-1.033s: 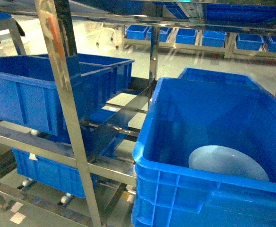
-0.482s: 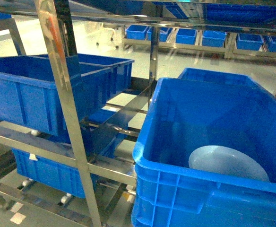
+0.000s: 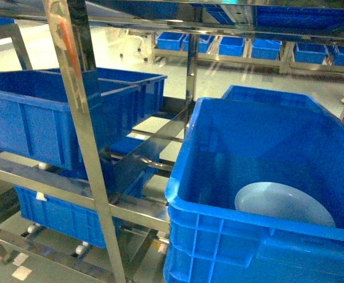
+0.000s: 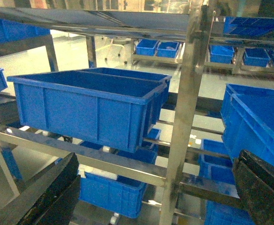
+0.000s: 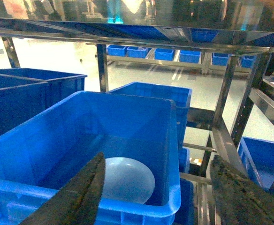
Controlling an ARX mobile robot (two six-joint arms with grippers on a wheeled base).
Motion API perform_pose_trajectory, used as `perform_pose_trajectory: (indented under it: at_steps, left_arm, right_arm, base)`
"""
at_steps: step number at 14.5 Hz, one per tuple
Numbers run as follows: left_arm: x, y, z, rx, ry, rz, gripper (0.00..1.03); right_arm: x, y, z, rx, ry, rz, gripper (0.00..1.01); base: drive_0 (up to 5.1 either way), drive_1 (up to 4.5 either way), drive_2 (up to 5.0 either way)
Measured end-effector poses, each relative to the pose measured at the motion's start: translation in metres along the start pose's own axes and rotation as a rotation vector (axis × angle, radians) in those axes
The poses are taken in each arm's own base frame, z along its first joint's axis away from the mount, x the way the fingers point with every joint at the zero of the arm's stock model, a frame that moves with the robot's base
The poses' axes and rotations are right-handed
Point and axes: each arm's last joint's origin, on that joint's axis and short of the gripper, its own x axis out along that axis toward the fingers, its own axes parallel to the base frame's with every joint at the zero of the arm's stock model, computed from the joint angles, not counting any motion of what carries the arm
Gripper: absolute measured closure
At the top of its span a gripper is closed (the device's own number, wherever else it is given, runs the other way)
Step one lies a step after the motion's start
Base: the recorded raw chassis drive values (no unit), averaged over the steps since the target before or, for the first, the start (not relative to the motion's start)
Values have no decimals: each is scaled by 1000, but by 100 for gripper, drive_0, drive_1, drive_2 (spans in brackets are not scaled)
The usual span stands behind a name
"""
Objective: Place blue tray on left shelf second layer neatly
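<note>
1. On the left stands the steel shelf, its upright post close to the head camera. A deep blue crate sits on one of its layers and another blue crate sits on the layer below.

2. The left end effector shows only in its own wrist view: two dark fingers spread wide at the bottom corners, nothing between them. It faces the shelf and is well apart from the task's thing.

3. To the right, a large open blue crate holds the blue tray. The tray rests on the crate floor, leaning slightly toward the near wall.

4. The right end effector hangs short of that crate's near rim, fingers wide apart and empty, with the tray below and ahead of it.

5. Handling, as I judge it:
   - The tray looks rigid, light and glossy, so probably slippery.
   - If ceramic, it would chip against the crate wall or the steel rails.
   - The low raised rim is the only real purchase; pinch it at the exposed far or side edge, one finger over and one under.
   - The deep crate walls leave little room for tilting the wrist.
</note>
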Motion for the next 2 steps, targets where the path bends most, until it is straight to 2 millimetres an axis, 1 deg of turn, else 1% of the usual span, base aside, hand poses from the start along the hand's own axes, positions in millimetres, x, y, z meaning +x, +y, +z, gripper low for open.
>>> perform_pose_trajectory:
  at_steps: [2]
  left_arm:
    - [0, 0, 0, 0, 0, 0, 5]
  right_arm:
    - [0, 0, 0, 0, 0, 0, 13]
  base:
    - [0, 0, 0]
